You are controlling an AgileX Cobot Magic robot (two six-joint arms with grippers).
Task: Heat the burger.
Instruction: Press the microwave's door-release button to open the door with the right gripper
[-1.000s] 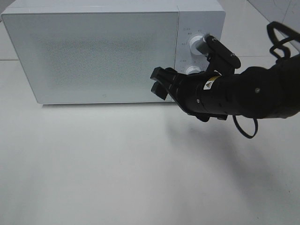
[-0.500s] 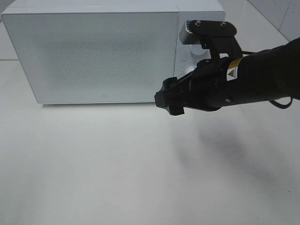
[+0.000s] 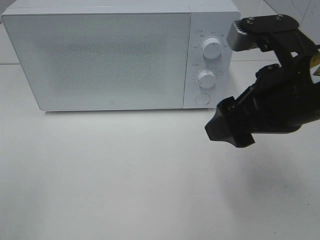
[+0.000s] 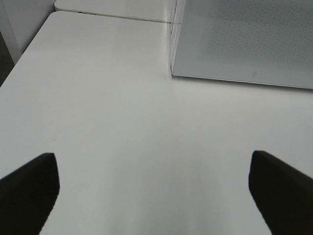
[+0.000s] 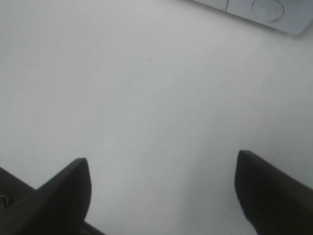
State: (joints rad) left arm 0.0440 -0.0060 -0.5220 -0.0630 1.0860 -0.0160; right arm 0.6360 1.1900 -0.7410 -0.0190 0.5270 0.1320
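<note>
The burger is out of view in every frame. A white microwave [image 3: 110,60] stands at the back of the table with its door shut. My right gripper [image 3: 229,133] hangs open and empty above the table, in front of and to the right of the control panel. In the right wrist view my right gripper [image 5: 161,164] shows two spread black fingers over bare tabletop, with the microwave's round button [image 5: 268,9] at the frame edge. My left gripper [image 4: 152,157] is open and empty over the table near the microwave's left front corner [image 4: 173,73].
The control panel carries an upper knob [image 3: 211,48], a lower knob [image 3: 206,77] and a round button [image 3: 202,98]. The white table [image 3: 125,175] stretches out in front of the microwave. Its left edge [image 4: 19,58] shows in the left wrist view.
My right arm has drawn back from the microwave's door edge, moving right and toward the table's front. The knobs it covered now show. The door stays shut.
</note>
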